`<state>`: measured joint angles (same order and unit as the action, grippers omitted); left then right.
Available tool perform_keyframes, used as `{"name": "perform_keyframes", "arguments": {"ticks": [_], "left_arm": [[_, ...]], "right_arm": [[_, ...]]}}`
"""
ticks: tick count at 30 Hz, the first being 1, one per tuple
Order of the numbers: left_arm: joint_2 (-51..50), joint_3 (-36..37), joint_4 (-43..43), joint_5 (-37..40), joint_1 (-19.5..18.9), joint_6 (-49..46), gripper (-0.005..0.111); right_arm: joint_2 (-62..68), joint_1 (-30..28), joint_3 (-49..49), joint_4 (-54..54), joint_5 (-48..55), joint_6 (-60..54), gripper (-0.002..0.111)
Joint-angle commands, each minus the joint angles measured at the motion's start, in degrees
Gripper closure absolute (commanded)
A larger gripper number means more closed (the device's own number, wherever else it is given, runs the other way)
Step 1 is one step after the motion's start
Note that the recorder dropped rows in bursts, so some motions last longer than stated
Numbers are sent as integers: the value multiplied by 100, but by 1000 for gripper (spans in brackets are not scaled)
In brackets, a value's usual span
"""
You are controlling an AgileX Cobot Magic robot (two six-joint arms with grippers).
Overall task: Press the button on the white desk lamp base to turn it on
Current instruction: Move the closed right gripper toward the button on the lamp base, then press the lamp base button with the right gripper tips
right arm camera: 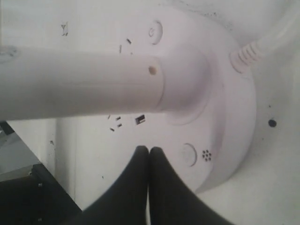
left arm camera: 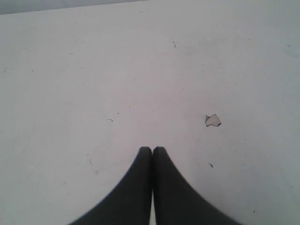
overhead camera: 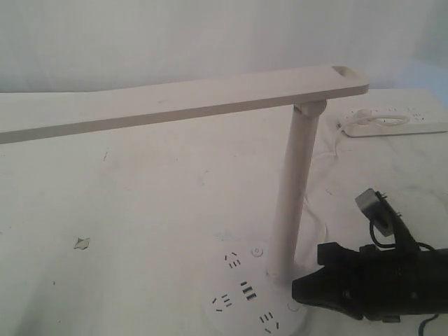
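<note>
The white desk lamp (overhead camera: 297, 182) stands on its round white desk lamp base (overhead camera: 234, 297), with the long bar head (overhead camera: 175, 101) reaching left. In the right wrist view the base (right arm camera: 234, 112) shows two round buttons. The button (right arm camera: 189, 154) sits beside a small cluster of grey dots; the one with a ring mark (right arm camera: 155, 32) lies beyond the post (right arm camera: 84, 86). My right gripper (right arm camera: 149, 149) is shut with nothing in it, its tips over the base a short way from the button (overhead camera: 292, 306). The left gripper (left arm camera: 152, 149) is shut above bare table.
A long white power strip (overhead camera: 395, 120) lies at the back right, and the lamp's cable (right arm camera: 262, 44) runs off from the base. The white table (left arm camera: 140, 70) has a small chipped spot (left arm camera: 212, 120). The bar head overhangs the left half.
</note>
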<state>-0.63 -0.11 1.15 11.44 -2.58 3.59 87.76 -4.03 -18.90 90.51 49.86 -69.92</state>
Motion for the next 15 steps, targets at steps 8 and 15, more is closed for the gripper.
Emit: {"name": "perform_keyframes", "arguments": {"ticks": [8, 15], "left_arm": [[-6, 11, -26, 9, -13, 0, 107], [-6, 11, -26, 9, -13, 0, 107]], "right_arm": [[686, 19, -54, 273, 119, -460, 108], [893, 19, -54, 237, -66, -485, 108]]}}
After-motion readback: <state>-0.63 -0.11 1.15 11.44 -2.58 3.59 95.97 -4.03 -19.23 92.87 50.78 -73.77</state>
